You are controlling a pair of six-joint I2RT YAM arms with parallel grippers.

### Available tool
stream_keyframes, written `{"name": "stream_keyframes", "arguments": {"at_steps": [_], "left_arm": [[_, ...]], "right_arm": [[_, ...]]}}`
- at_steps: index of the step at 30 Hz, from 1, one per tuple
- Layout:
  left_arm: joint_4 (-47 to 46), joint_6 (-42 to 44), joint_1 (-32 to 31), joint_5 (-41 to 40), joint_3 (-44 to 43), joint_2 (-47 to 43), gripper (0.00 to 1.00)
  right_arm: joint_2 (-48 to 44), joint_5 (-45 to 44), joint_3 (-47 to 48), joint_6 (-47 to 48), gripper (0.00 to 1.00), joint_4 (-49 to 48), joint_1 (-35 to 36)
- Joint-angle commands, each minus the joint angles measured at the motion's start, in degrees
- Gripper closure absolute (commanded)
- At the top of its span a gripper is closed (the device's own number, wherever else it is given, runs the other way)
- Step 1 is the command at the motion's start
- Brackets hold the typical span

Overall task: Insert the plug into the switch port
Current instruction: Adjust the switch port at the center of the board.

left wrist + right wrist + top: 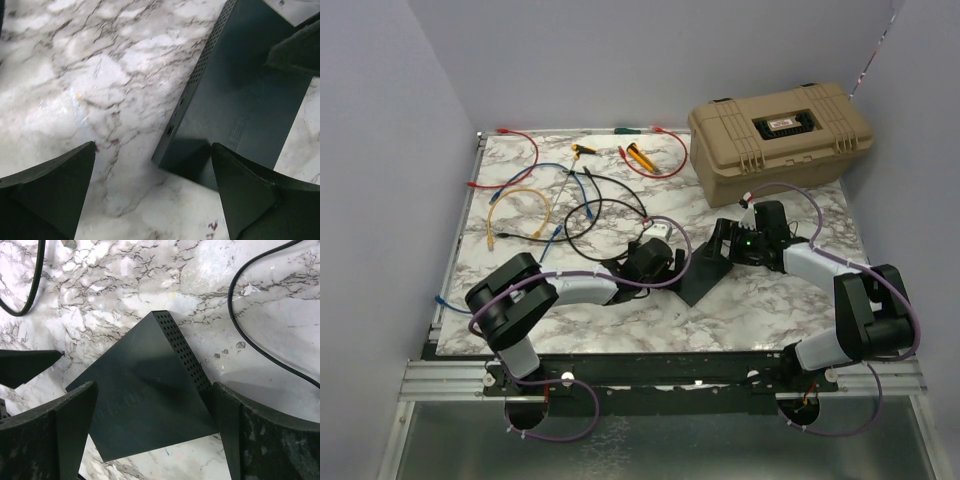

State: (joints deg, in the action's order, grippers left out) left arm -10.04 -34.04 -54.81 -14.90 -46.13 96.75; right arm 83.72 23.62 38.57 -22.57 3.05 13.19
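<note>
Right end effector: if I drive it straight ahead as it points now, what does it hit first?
Most likely the switch: its dark top face fills the space ahead of the right end effector, between the open fingers, lying on the marble table. Remaining gap is unclear.

A tan case (780, 140) sits on the marble counter (760, 310) beyond the right fingers (716, 240); loose red wires (523, 150) lie well beyond the left fingers (672, 264).

One switch (698, 278), one tan case (780, 140), perhaps six loose cables (520, 192), two arms (570, 290)
</note>
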Motion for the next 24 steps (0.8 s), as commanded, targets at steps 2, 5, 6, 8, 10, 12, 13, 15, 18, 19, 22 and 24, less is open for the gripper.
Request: {"name": "stream_keyframes", "arguments": {"at_steps": [2, 5, 6, 8, 10, 12, 13, 15, 18, 19, 22, 24], "left_arm": [[9.86, -9.42, 0.36, 3.85, 3.22, -8.81, 0.01], [9.74, -13.29, -0.61, 7.96, 4.99, -10.64, 0.01], [9.31, -14.13, -1.21, 8.23, 5.41, -10.8, 0.01], [6.94, -15.33, -1.98, 8.3, 6.39, -10.99, 0.01], [4.42, -16.35, -2.23, 9.3, 6.66, -10.62, 0.01], [2.59, -16.62, -2.73, 10.49, 6.06, -8.93, 0.01], [1.52, -16.73, -2.85, 11.14, 5.79, -7.98, 0.01], [-0.4, -17.28, -3.21, 12.28, 5.3, -6.02, 0.01], [-4.57, -19.21, -3.54, 13.4, 5.5, -4.19, 0.01], [-5.8, -19.83, -3.55, 13.6, 5.6, -3.65, 0.01], [-7.73, -20.6, -3.48, 13.29, 5.17, -2.28, 0.01], [-8.89, -21.16, -3.03, 13.06, 5.0, -1.78, 0.01]], "right_arm": [[-0.72, -1.13, -1.06, -1.61, 0.01, -0.57, 0.49], [-0.1, -0.89, -1.01, -1.93, 0.01, -1.53, 0.57], [0.1, -0.9, -0.96, -2.0, 0.01, -1.66, 0.67], [0.34, -1.03, -0.86, -2.09, 0.01, -2.13, 0.77], [0.68, -1.02, -0.81, -2.22, 0.01, -2.44, 0.86], [1.1, -0.86, -0.69, -2.36, 0.01, -2.44, 0.93], [1.21, -0.94, -0.7, -2.41, 0.01, -2.43, 1.08], [1.06, -1.03, -0.83, -2.49, 0.01, -2.35, 1.2], [0.08, -1.57, -1.63, -2.81, 0.01, -2.35, 1.22], [-0.22, -1.63, -1.98, -2.9, 0.01, -2.3, 1.29], [-1.02, -1.56, -3.2, -3.46, 0.01, -2.43, 1.3], [-1.38, -1.0, -3.94, -3.97, 0.01, -2.4, 1.31]]}}
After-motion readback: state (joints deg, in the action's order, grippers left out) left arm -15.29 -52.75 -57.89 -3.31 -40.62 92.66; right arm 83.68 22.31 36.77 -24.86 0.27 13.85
